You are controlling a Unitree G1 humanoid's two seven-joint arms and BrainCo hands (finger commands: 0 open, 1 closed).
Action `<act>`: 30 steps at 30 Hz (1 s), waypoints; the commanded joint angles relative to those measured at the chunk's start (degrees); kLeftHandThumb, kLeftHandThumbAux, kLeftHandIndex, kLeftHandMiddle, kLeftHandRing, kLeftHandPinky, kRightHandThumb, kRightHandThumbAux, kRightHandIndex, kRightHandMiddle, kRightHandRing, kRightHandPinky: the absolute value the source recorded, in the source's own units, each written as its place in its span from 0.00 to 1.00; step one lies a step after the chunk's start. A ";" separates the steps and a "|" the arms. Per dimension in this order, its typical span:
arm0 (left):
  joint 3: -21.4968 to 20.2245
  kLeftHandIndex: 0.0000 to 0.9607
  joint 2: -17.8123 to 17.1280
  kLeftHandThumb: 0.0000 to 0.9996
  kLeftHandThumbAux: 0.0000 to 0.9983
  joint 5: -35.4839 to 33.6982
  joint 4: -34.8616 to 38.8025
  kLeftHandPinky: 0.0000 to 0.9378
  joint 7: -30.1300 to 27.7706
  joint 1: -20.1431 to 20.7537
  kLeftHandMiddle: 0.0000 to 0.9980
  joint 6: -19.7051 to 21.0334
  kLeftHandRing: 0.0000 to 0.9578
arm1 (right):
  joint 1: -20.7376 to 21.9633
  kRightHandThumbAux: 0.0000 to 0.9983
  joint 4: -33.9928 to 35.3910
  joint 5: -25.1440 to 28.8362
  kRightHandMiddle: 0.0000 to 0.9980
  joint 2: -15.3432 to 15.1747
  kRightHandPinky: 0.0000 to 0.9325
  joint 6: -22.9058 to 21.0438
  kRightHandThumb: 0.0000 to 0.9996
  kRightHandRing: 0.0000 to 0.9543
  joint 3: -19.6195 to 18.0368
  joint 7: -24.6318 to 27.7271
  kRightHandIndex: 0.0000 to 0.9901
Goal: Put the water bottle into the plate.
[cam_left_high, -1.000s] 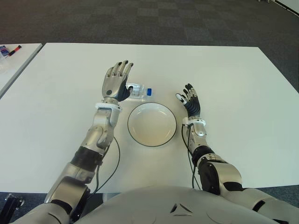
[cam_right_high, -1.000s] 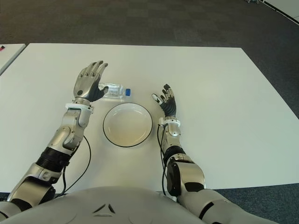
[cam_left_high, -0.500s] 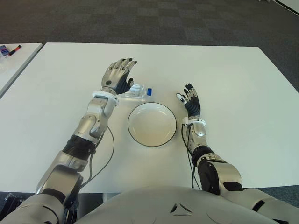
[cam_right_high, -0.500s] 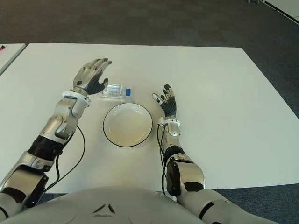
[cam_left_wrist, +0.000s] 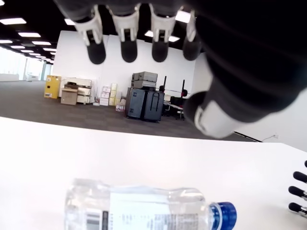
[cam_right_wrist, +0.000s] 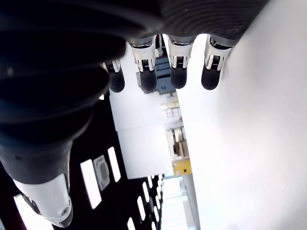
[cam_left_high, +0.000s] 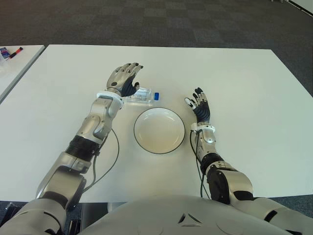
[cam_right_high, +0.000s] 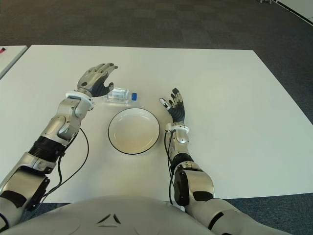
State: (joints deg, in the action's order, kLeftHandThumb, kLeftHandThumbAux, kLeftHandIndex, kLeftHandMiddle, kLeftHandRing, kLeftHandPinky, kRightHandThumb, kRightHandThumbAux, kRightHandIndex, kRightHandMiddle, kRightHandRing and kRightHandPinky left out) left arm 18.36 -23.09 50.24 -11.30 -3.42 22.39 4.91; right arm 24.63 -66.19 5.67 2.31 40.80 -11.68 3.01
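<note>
A small clear water bottle point(cam_left_high: 143, 95) with a blue cap lies on its side on the white table, just beyond the plate's far left rim; the left wrist view shows the water bottle point(cam_left_wrist: 144, 209) cut off by the picture's lower edge. The white plate point(cam_left_high: 159, 130) with a dark rim holds nothing. My left hand point(cam_left_high: 124, 80) hovers open over the bottle's base end, fingers spread above it and apart from it. My right hand point(cam_left_high: 199, 105) shows to the right of the plate, open with its fingers pointing away from me.
The white table point(cam_left_high: 244, 83) stretches wide around the plate. At the far left edge a second white table point(cam_left_high: 14, 61) carries small coloured items. Dark carpet lies beyond.
My left hand has moved forward and turned to the right, the forearm stretching out. Bottle, plate and right hand have stayed where they were.
</note>
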 commanded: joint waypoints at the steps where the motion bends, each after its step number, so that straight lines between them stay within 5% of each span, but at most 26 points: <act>1: 0.54 0.00 -0.89 0.58 0.65 -1.10 -2.24 0.04 -2.23 1.50 0.00 0.34 0.00 | -3.49 0.73 -2.77 -0.16 0.06 1.21 0.09 -2.35 0.09 0.05 0.02 -0.26 0.08; 18: 1.51 0.00 -0.40 0.57 0.66 -3.06 -1.96 0.02 -13.29 5.18 0.00 7.50 0.00 | -3.38 0.74 -2.81 0.23 0.06 1.25 0.09 -2.38 0.08 0.05 -0.35 0.28 0.08; 30: 1.61 0.00 -0.12 0.55 0.66 -6.04 -2.89 0.04 -26.26 9.38 0.00 15.25 0.00 | -3.37 0.74 -2.92 -0.25 0.06 1.20 0.09 -2.42 0.07 0.05 -0.17 -0.12 0.08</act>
State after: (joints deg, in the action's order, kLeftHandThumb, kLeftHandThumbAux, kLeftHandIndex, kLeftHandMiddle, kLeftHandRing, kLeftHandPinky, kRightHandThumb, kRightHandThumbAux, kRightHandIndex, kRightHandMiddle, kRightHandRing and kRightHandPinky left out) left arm 19.45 -23.29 45.94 -13.54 -26.53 30.85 18.72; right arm 24.68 -66.36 5.69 2.38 40.80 -11.99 3.27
